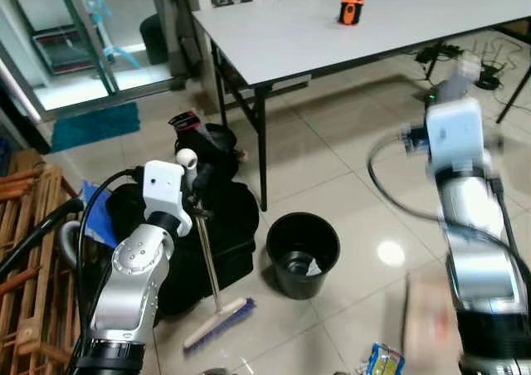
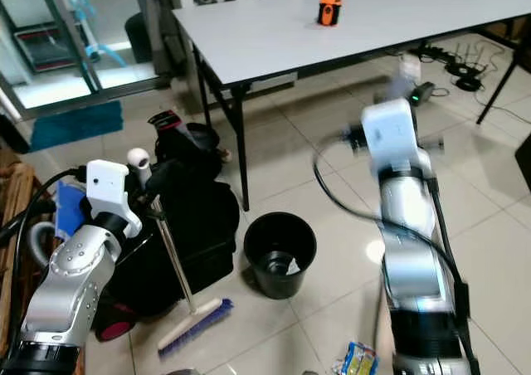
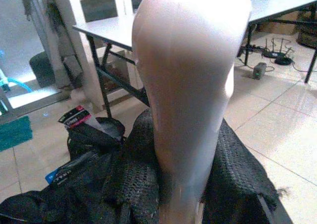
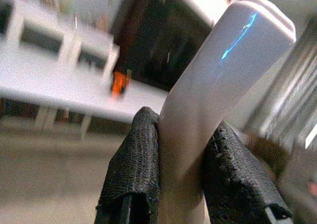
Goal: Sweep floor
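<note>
Beside the black round bucket (image 1: 303,253) on the tiled floor, my left end effector (image 1: 197,194) is clamped high on the thin metal-handled broom (image 1: 212,285), which seems light, stiff and top-steered, while my right end effector (image 4: 181,177) pinches a smooth white plastic handle (image 4: 218,75).

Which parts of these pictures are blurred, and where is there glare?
Eye views: the right arm is motion-blurred, while the left arm and broom are sharp; ceiling-light glare on the floor tiles. Right wrist view: background smeared. Left wrist view: the pale handle is overexposed and soft.
</note>
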Tool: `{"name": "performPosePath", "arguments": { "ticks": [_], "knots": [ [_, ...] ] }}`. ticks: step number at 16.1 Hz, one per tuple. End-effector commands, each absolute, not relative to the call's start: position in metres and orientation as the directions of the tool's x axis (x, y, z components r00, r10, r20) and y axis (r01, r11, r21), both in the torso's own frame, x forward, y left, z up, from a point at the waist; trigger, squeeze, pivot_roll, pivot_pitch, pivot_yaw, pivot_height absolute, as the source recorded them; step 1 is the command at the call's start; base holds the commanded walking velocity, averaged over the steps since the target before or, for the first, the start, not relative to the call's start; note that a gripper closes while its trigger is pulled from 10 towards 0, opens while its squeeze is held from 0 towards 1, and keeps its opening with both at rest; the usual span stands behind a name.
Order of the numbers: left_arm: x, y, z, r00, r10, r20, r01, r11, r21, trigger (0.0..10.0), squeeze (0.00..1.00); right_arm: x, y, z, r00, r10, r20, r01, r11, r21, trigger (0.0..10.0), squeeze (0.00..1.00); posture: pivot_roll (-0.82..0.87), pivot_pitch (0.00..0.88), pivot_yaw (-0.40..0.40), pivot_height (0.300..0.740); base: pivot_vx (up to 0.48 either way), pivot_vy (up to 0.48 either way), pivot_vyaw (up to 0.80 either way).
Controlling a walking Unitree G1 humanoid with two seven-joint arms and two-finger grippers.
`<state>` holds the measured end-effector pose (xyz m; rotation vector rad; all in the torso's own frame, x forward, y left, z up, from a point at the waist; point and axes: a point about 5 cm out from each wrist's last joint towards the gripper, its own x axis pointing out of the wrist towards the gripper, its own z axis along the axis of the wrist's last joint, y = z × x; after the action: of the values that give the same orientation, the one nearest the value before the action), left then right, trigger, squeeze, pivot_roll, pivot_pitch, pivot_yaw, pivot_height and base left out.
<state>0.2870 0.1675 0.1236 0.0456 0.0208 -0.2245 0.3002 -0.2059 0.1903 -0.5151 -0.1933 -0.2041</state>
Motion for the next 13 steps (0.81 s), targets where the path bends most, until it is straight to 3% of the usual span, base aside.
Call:
{"name": "performPosePath", "arguments": {
  "ticks": [1, 13],
  "knots": [
    [0.283, 0.165, 0.125, 0.964, -0.263, -0.03, 0.264, 0.961, 0.078, 10.0, 0.0, 0.295, -0.208, 0.189, 0.953, -0.208, 0.219, 0.279, 0.883, -0.376, 10.0, 0.0, 0.03, 0.0, 0.077, 0.74, 0.0, 0.0, -0.8],
    [0.284, 0.168, 0.126, 0.974, -0.225, -0.019, 0.226, 0.971, 0.075, 10.0, 0.0, 0.284, -0.21, 0.183, 0.959, -0.244, 0.147, 0.282, 0.89, -0.359, 10.0, 0.0, 0.03, 0.008, 0.074, 0.74, 0.0, 0.0, -0.8]
  ]
}}
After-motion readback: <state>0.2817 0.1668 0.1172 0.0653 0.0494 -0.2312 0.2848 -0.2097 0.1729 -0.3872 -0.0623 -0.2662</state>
